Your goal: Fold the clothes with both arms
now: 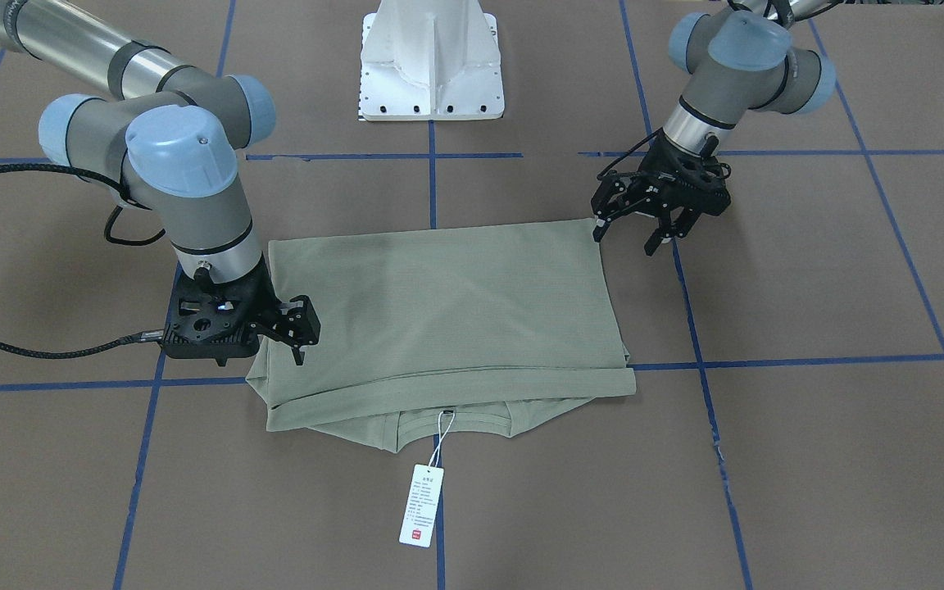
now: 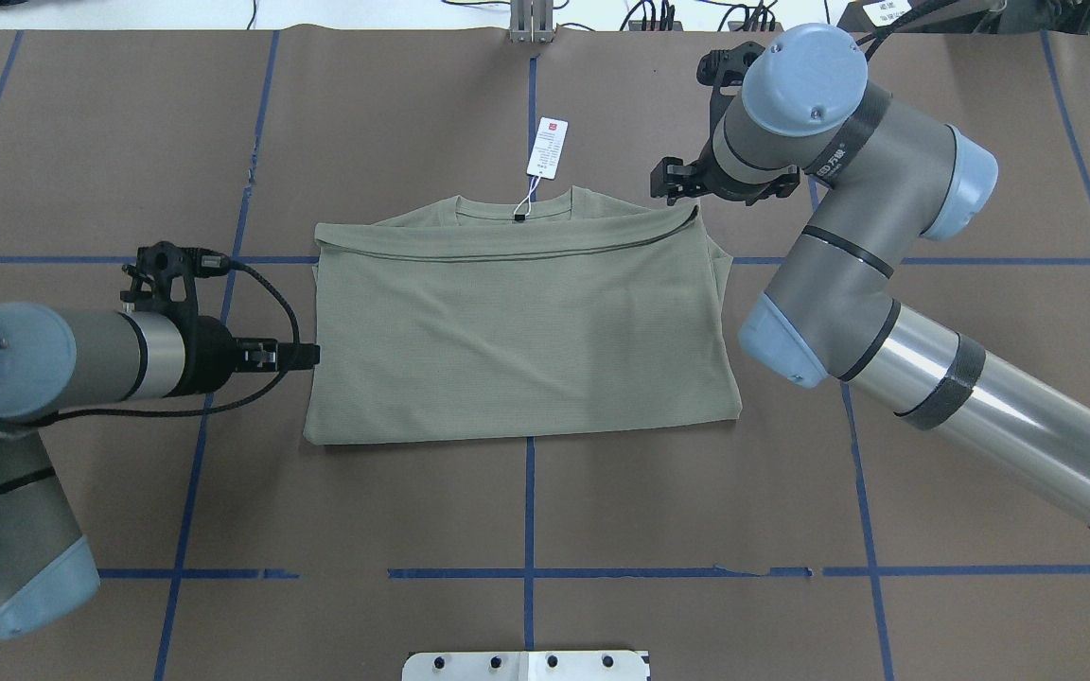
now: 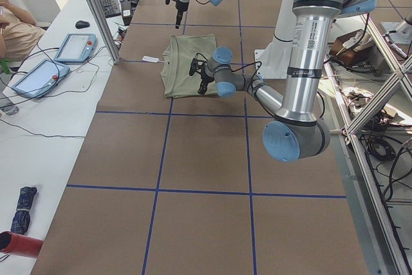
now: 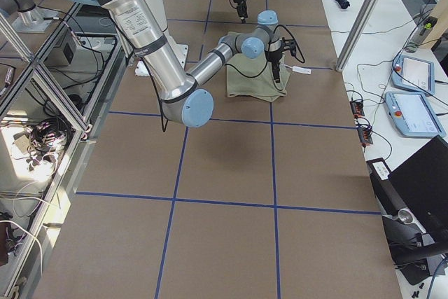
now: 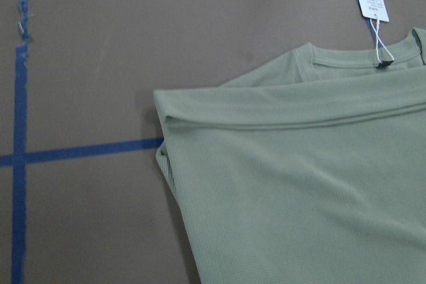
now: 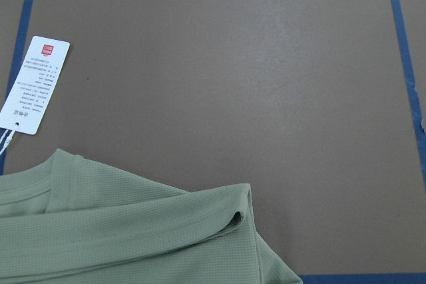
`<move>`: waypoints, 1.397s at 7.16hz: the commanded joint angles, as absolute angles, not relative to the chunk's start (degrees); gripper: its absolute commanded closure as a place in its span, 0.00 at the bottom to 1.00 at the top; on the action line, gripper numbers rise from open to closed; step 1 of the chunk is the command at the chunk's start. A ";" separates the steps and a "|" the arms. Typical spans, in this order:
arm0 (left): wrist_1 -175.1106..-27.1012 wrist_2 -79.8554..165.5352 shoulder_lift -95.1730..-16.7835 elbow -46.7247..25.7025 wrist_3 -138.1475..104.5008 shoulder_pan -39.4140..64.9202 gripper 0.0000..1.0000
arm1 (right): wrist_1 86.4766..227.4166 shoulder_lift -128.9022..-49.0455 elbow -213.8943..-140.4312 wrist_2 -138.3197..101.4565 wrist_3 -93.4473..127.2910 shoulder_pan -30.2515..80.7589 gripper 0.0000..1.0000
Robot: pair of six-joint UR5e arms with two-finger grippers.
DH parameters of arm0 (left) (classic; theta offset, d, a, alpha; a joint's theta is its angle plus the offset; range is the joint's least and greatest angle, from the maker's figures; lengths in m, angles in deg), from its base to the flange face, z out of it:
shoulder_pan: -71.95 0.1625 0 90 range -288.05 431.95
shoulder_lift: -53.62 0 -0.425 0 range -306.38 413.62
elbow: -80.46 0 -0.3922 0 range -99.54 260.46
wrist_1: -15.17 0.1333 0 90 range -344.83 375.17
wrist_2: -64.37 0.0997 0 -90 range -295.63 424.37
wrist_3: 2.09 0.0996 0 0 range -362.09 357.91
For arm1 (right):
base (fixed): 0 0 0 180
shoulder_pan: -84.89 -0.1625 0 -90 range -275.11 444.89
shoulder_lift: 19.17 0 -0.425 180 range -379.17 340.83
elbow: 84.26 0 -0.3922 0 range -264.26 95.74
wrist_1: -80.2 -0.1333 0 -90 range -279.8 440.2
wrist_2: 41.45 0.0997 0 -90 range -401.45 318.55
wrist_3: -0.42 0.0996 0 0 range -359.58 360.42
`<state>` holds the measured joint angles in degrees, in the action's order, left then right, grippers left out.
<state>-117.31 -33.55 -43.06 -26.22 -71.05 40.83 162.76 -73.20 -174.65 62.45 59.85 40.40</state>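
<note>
Taking the overhead view as our clock, twelve pointing away from the robot, the brown table (image 2: 526,511) offered bare room on every side of the shirt. The left arm (image 2: 81,355) reached in from nine o'clock and the right arm (image 2: 886,284) from four. We judged the left was about to grip alone while the right waited open.

The green shirt (image 2: 517,340) lay flat at the table's centre as a rectangle, its folded edge just short of the collar (image 2: 515,210) at twelve. The left gripper (image 1: 626,238) hovered at the nine o'clock edge, fingers spread, holding nothing. The right gripper (image 1: 301,332) hung by the one o'clock corner, likewise parted and empty. The hang tag (image 2: 548,148) lay beyond the collar, clear of the fold.
</note>
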 commanded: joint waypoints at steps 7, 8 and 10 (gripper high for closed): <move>-120.00 -27.12 -42.27 -23.96 -90.95 50.24 0.45 | 162.73 -73.31 -174.96 62.43 60.01 40.41 0.00; -120.00 -27.12 -42.27 -24.04 -91.04 50.24 0.61 | 162.73 -73.31 -174.96 62.43 60.01 40.41 0.00; -120.00 -27.12 -42.10 -24.04 -90.69 50.33 1.00 | 162.73 -73.31 -175.05 62.43 60.01 40.50 0.00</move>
<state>-120.04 -27.12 -42.23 -24.04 -90.91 50.30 162.73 -73.30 -174.98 62.43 60.01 40.46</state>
